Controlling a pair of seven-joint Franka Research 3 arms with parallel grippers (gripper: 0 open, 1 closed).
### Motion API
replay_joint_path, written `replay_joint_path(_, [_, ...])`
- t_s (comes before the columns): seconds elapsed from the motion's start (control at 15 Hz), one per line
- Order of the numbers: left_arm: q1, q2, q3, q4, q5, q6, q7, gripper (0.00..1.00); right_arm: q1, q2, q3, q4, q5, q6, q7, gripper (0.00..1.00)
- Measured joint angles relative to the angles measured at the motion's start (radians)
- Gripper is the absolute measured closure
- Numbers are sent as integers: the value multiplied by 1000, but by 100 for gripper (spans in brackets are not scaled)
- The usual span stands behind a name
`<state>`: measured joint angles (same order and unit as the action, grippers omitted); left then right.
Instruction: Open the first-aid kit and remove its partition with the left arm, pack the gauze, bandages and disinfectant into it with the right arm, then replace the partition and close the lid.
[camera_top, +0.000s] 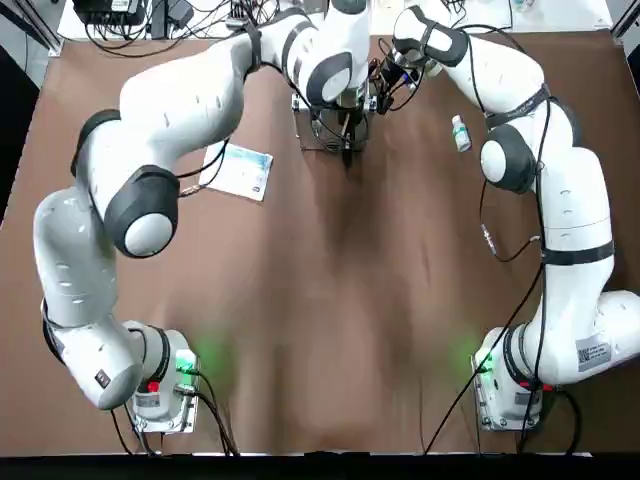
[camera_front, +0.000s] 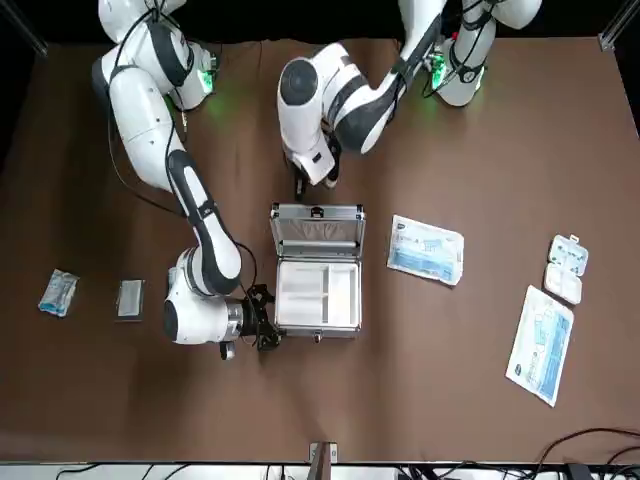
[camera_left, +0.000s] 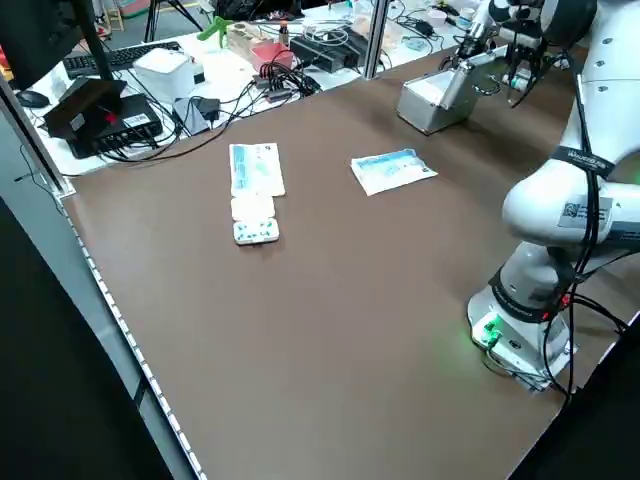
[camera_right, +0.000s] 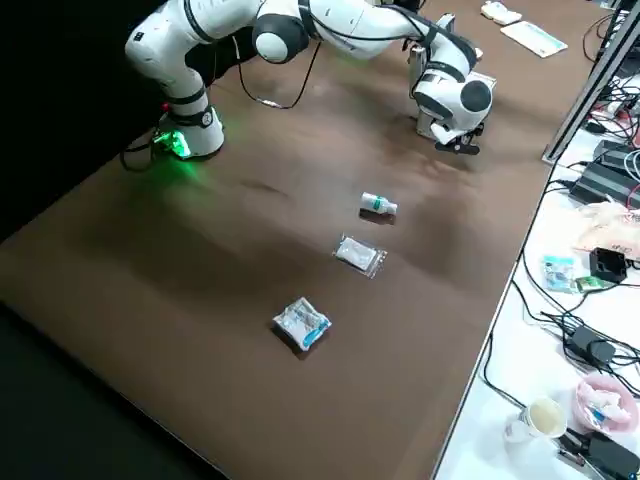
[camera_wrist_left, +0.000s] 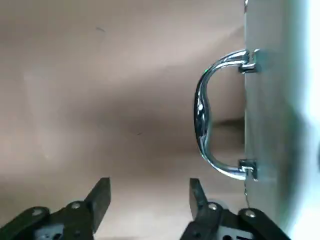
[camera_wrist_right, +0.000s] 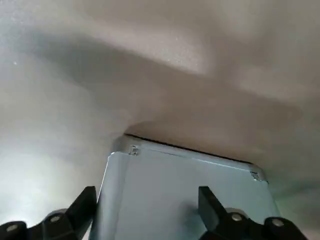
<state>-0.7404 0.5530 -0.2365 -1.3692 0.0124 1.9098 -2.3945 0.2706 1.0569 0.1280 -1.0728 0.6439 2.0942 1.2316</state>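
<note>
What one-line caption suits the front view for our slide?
Small silver aluminium case stands open, white partition inside; right claw beside it, left claw behind the raised lid.

Overhead and facing views gave you the whole tabletop; both side views looked diagonally; wrist cameras sat close, sharing the first-aid kit.

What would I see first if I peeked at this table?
Probably the shiny first-aid kit near the middle of the table, its lid standing open and a white partition still inside. Two big white arms lean over it: the left gripper open behind the lid, the right gripper open at the kit's side. The tiny disinfectant lies out on the robot's right.
</note>
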Motion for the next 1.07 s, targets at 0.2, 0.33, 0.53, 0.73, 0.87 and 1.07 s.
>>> replay_joint_path(0.2, [1,-56,0,2,0,-54,23,23,0,0,0,0,0,-1,0,10])
replay_joint_path(0.33, [1,-94,0,3,0,-95,55,20,-3,0,0,3,0,-6,2,10])
replay_joint_path(0.53, [6,-153,2,5,0,-149,112,15,-8,-1,0,9,0,-19,3,10])
replay_joint_path(0.73, [38,-210,16,6,4,-178,234,13,-23,-12,1,21,0,-40,3,10])
replay_joint_path(0.87, [72,-221,18,6,6,-183,330,12,-35,-19,0,24,0,-48,2,10])
replay_joint_path(1.07, [120,-234,18,8,7,-184,522,10,-56,-34,-3,30,0,-70,-11,10])
